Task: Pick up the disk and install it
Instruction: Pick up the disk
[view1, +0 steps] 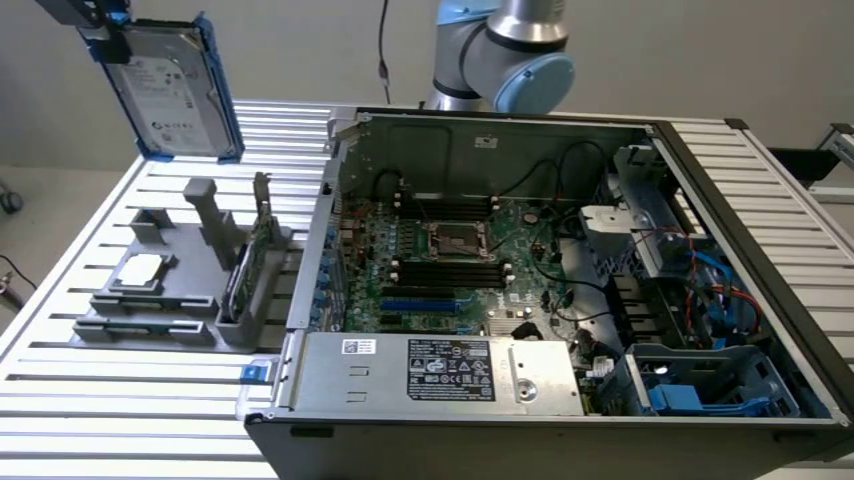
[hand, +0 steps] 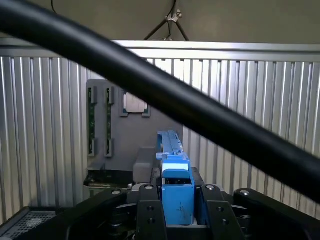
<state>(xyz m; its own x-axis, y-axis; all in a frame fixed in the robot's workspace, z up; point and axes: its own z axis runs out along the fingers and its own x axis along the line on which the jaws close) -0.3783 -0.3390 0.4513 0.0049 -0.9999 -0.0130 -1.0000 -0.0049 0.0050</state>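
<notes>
The disk (view1: 180, 90), a silver-grey hard drive with a white label and blue side rails, hangs upright in the air at the exterior view's upper left, above the grey holder (view1: 160, 300). My gripper (view1: 104, 35) is shut on its top edge. In the wrist view the disk's blue rail (hand: 176, 182) stands edge-on between the black fingers (hand: 150, 220) of the gripper (hand: 176, 217), with the holder (hand: 125, 135) below it on the slatted table.
The open computer case (view1: 747, 200) lies at the exterior view's right, with a motherboard (view1: 454, 260), a power supply (view1: 441, 375) and a blue-lined bay (view1: 694, 385). A small square chip (view1: 140, 272) and a green card (view1: 247, 265) sit in the holder. A black cable (hand: 200, 115) crosses the wrist view.
</notes>
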